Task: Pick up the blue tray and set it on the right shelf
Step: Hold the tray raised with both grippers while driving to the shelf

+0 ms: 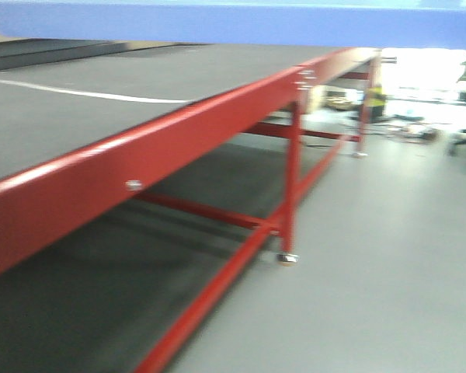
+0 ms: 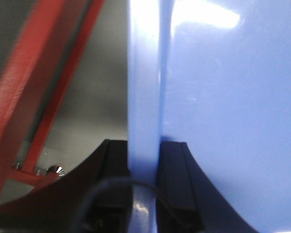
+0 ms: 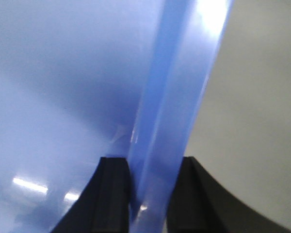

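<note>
long red-framed metal table (image 1: 179, 132) with dark grey mat top fills the front view. the glossy light-blue plastic tray (image 1: 241, 27) hangs over the floor beside it, its rim clamped in the left claw (image 2: 144, 155) and right claw (image 3: 149, 167).

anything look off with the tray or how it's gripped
Nothing stands out. The blue tray is held roughly level over the floor beside the red-framed table, and the left gripper and right gripper each clamp its rim squarely. No cracks or spills show, though the pictures are blurred.
</note>
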`<state>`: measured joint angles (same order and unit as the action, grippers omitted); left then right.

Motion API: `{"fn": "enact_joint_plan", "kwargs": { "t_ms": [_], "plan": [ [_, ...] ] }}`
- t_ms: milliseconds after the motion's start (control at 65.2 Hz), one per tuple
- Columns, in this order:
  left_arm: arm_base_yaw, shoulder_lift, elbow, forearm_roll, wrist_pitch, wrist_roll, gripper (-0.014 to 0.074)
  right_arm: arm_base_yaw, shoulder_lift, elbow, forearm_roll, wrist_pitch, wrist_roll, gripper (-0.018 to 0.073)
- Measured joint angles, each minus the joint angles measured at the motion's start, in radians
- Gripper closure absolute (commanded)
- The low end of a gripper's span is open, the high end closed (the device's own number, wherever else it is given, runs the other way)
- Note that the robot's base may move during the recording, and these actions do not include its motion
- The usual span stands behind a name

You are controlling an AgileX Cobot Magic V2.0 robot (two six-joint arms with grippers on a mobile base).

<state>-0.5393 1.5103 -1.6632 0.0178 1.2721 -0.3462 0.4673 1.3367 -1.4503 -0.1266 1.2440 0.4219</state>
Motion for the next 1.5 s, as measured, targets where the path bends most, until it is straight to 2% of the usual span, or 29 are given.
{"fn": "enact_joint_plan", "kwargs": {
  "t_ms": [1502],
  "plan": [
    [0.0,0.0,0.0,-0.002,0.0,0.0,0.0645,0.0,0.0,0.0,0.0,0.006,0.0,0.0503]
  ]
}}
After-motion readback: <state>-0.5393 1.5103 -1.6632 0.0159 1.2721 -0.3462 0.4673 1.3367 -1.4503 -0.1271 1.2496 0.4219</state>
